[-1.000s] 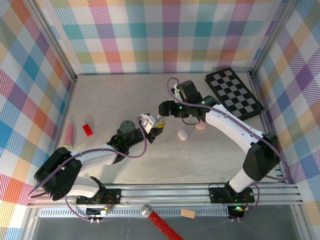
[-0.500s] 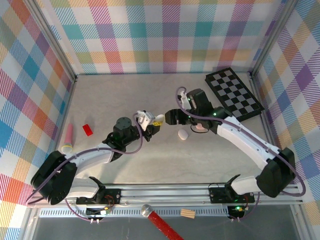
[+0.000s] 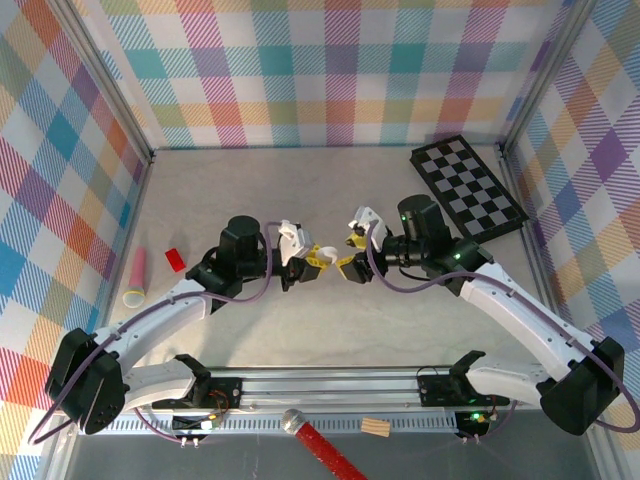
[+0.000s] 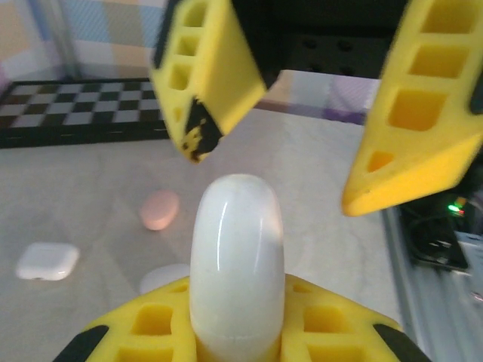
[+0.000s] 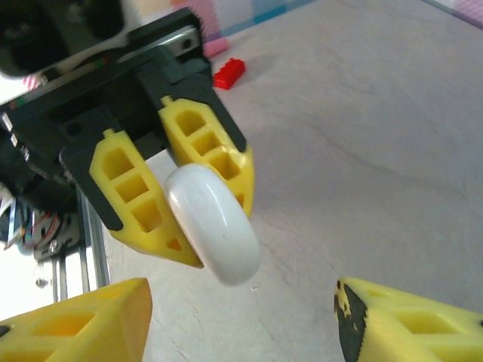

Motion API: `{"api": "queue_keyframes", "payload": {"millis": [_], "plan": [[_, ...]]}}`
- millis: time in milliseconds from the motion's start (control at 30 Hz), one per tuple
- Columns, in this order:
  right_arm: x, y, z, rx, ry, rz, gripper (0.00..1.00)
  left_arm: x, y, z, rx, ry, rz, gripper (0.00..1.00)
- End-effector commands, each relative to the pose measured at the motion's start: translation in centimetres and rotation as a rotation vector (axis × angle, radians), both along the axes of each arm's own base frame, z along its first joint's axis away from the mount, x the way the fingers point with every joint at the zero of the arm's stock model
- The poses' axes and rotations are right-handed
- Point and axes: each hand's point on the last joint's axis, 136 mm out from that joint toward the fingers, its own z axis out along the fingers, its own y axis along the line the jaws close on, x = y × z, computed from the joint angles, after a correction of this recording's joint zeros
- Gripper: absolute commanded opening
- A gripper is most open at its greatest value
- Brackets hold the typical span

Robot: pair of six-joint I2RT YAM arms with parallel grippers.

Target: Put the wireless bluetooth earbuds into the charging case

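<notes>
Clamped between the ribbed yellow fingers of the left gripper (image 3: 312, 260): a smooth, glossy white pebble-shaped plastic charging case (image 4: 235, 256), standing up out of the pads with its rounded free end toward the right gripper (image 3: 350, 250). Held in the air above the pale stone-look table (image 3: 250, 330), near the middle, between the two arms. Looks closed, with no seam or lid line to make out. Right gripper spread wide, nothing in it, fingertips facing the case, one to each side of the free end, near but not touching.

Lying on the table beyond, well apart from the held case: a pale pink pebble-shaped case (image 4: 158, 210) and a white rounded-square case (image 4: 47, 260), with a black-and-white checkerboard (image 4: 75, 105) further back. Whereabouts of the wireless bluetooth earbuds: cannot tell.

Probably a preparatory step: presenting the case for a handover. No earbud seated yet, by the look of it.

Next, most likely: bring the right fingers over the free end, centred, and close on it gently with the left hold firm, then let go with the left to hand the case over. Calls for care, the shell being curved and glossy, apt to squirt out of an off-centre pinch.
</notes>
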Motion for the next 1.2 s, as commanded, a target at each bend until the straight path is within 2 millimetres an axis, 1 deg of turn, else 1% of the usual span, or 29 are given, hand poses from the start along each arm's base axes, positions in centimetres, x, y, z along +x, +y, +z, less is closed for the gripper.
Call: {"api": "queue_keyframes", "payload": {"millis": [0,67,200,267,367,467,567,600,633,667,700,767,800,933,1033,1067,1100,1167], "plan": [[-1.9,0.7,0.5,0.016,-0.059,0.163,0.58,-2.6,-0.2,1.0,-0.01,0.034,-0.155,0.0],[-1.6,1.0,0.5,0.02,-0.047,0.162,0.5,-2.8,-0.4,1.2,-0.015,0.044,-0.177,0.0],[-1.1,1.7,0.2,0.024,-0.027,0.17,0.42,-3.1,-0.6,1.4,-0.022,0.06,-0.212,0.0],[-1.0,1.9,0.2,0.031,-0.026,0.175,0.33,-3.2,-0.7,1.5,-0.017,0.063,-0.228,0.0],[-1.1,2.0,0.4,0.043,-0.028,0.184,0.25,-3.2,-0.6,1.2,-0.001,0.066,-0.227,0.0],[-1.3,2.1,0.2,0.052,-0.024,0.192,0.18,-3.1,-0.6,0.8,0.013,0.078,-0.215,0.0],[-1.3,2.1,0.2,0.057,-0.016,0.184,0.17,-2.6,-0.6,0.3,0.023,0.098,-0.191,0.18],[-1.2,2.1,0.3,0.062,-0.015,0.178,0.18,-2.2,-0.7,0.1,0.027,0.101,-0.172,0.24],[-1.1,2.0,0.1,0.062,-0.013,0.166,0.18,-1.7,-0.7,0.0,0.023,0.103,-0.15,0.34],[-1.0,1.8,0.0,0.062,-0.015,0.151,0.18,-1.2,-0.8,-0.1,0.012,0.098,-0.127,0.46],[-0.7,1.7,-0.2,0.057,-0.016,0.127,0.18,-0.7,-0.7,-0.2,-0.002,0.085,-0.1,0.65],[0.3,1.2,-1.0,0.036,-0.011,0.047,0.19,0.6,-0.1,-0.2,-0.035,0.043,-0.019,0.96],[0.8,0.9,-1.3,0.03,-0.003,0.007,0.19,1.1,0.2,-0.1,-0.045,0.023,0.019,1.0],[3.2,0.0,-2.3,0.055,0.067,-0.201,0.15,2.0,1.9,-0.7,-0.064,-0.06,0.139,1.0],[5.4,-0.8,-3.4,0.103,0.14,-0.382,0.14,2.2,3.1,-2.2,-0.033,-0.079,0.21,1.0],[5.8,-0.9,-3.9,0.116,0.166,-0.419,0.15,2.2,3.5,-2.7,-0.022,-0.079,0.231,1.0],[6.2,-0.8,-4.6,0.127,0.197,-0.446,0.17,2.3,3.9,-3.2,-0.013,-0.08,0.254,1.0],[6.9,-0.7,-5.9,0.131,0.256,-0.495,0.18,2.3,4.6,-4.5,0.008,-0.065,0.298,1.0]]}}
